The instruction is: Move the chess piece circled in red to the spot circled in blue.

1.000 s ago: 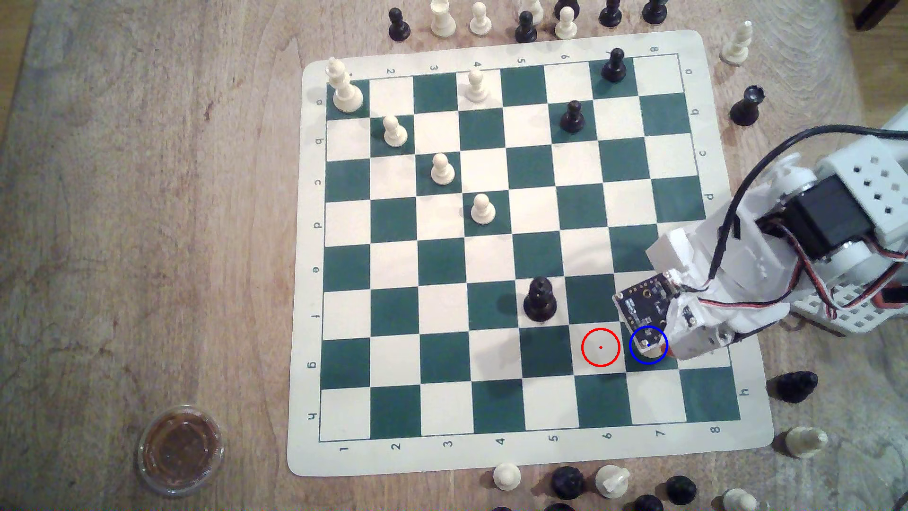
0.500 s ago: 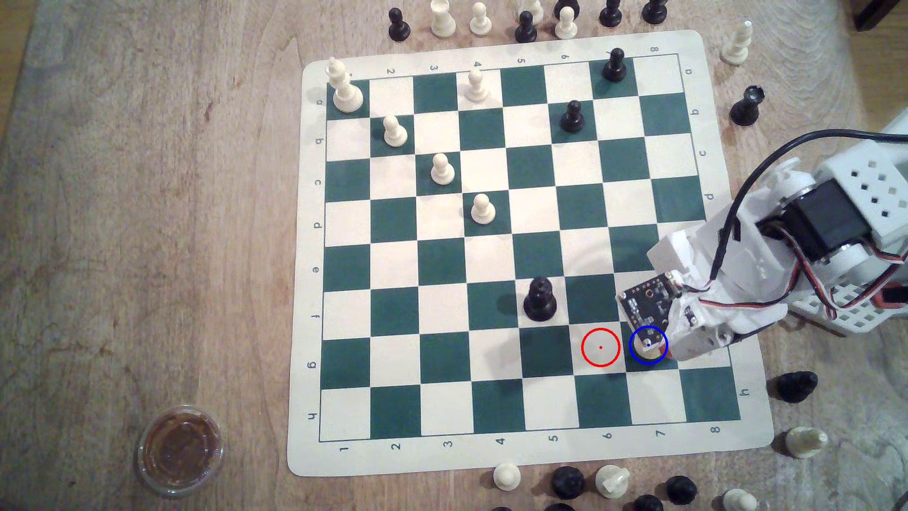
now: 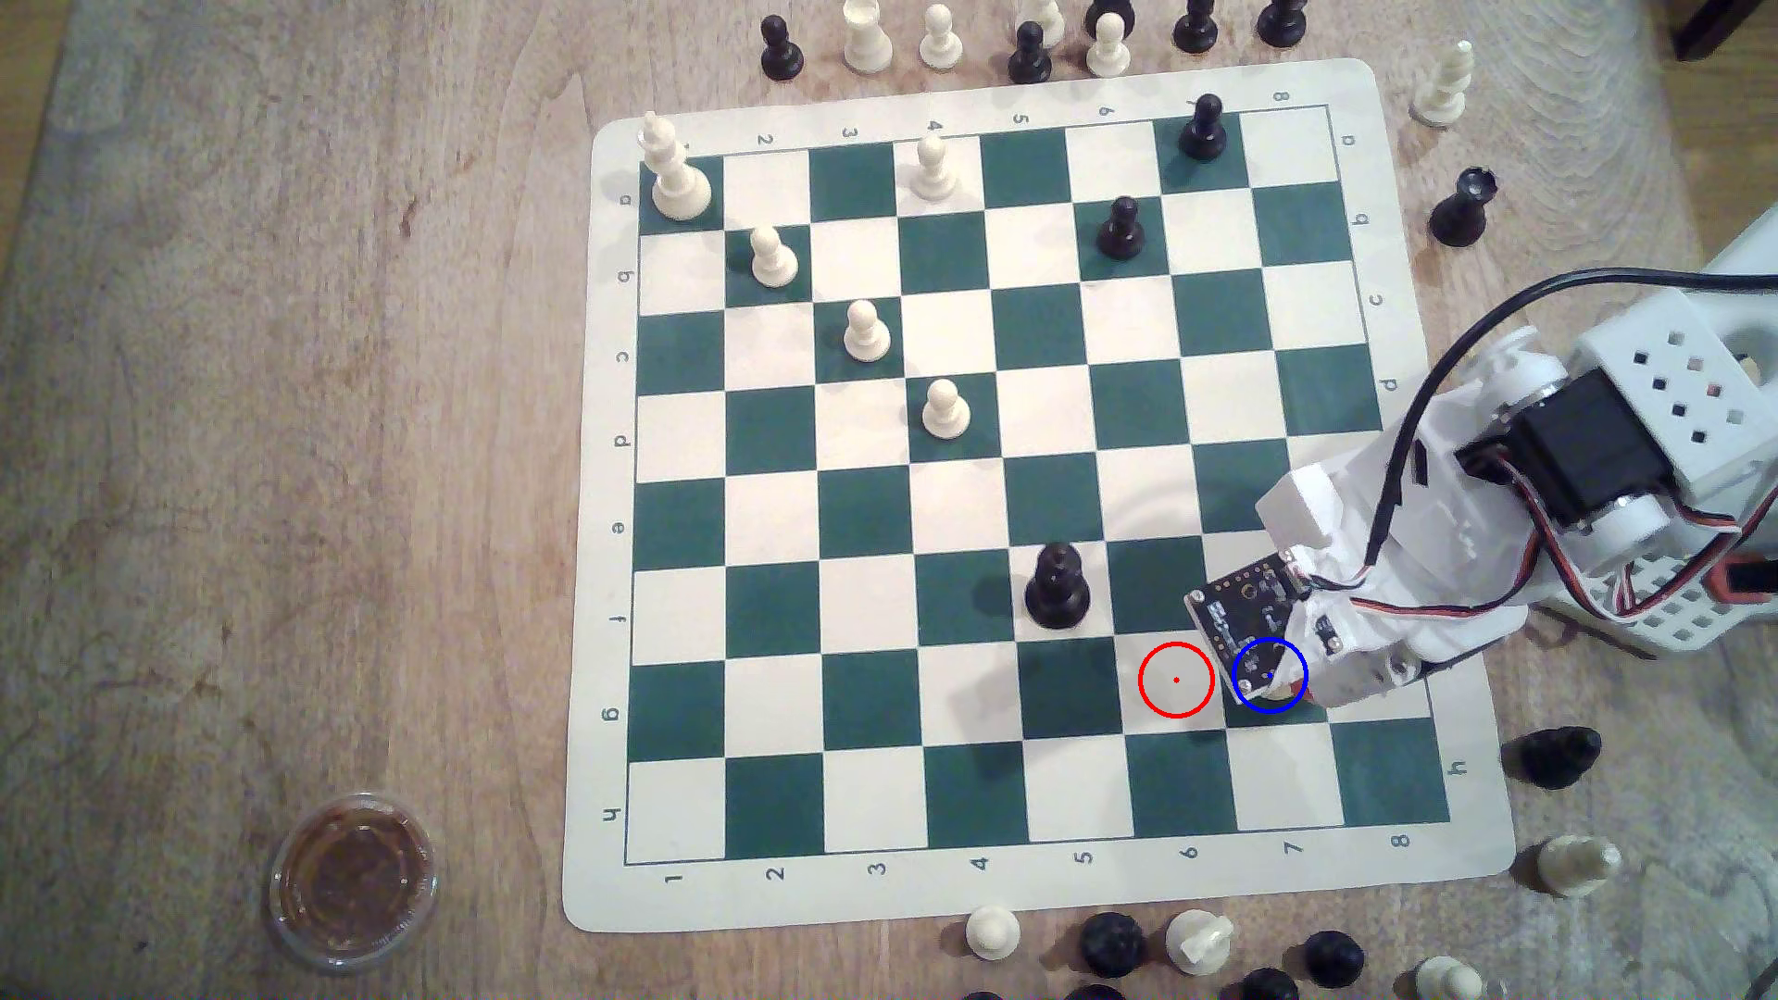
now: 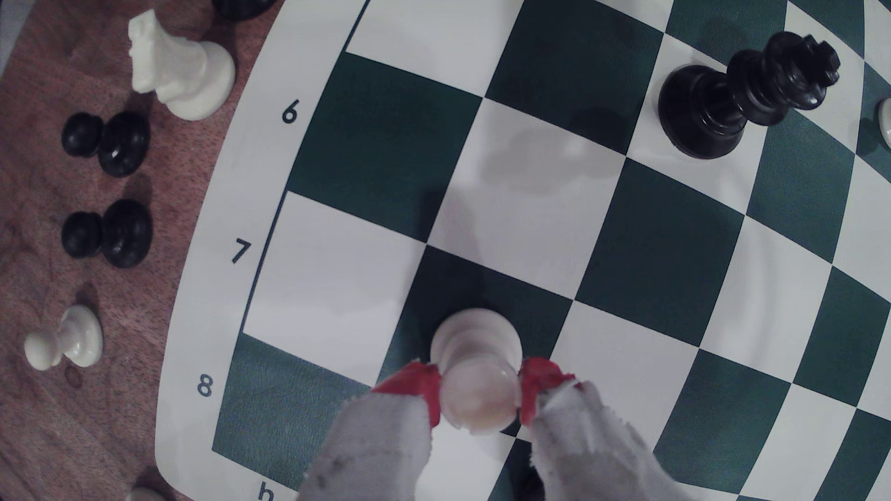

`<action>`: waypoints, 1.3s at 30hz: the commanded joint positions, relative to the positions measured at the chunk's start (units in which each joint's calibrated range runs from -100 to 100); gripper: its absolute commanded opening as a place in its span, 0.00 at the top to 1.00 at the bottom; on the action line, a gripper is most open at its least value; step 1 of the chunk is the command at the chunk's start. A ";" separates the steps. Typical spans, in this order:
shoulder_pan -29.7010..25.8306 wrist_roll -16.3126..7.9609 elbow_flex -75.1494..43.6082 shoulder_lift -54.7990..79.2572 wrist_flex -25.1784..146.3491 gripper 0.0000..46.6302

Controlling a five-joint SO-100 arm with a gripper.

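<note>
Pinching the pawn (image 4: 475, 380) between its red-tipped fingers (image 4: 419, 388), the tool (image 4: 479, 400) holds it over the blue spot (image 3: 1269, 675).

From the wrist view, the tool's two pads press on either side of the pawn's rounded head, and the pawn's wide base sits over a dark green square in row g, column 7; whether the base touches the board (image 3: 596, 538) cannot be told. In the exterior view the tool (image 3: 1275, 685) and its small circuit board (image 3: 1241, 606) cover most of the blue spot, with only a sliver of cream showing inside the ring. Just beside the pawn, toward column 6, the red ring (image 3: 1176, 680) marks a white square. Farther from the pawn stands a tall black piece (image 3: 1057, 588), one row up and one column beyond the red ring.
</note>
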 commanded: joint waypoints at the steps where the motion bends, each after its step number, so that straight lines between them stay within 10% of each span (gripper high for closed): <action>1: 0.62 0.44 -2.43 1.37 -1.18 0.88; 8: 1.25 0.24 -2.88 0.95 -0.52 0.56; 17: 3.20 0.24 -12.49 -1.43 9.47 0.49; 29: 5.94 0.00 -21.01 -16.12 29.54 0.50; 39: 17.51 1.81 -18.11 -31.57 31.91 0.79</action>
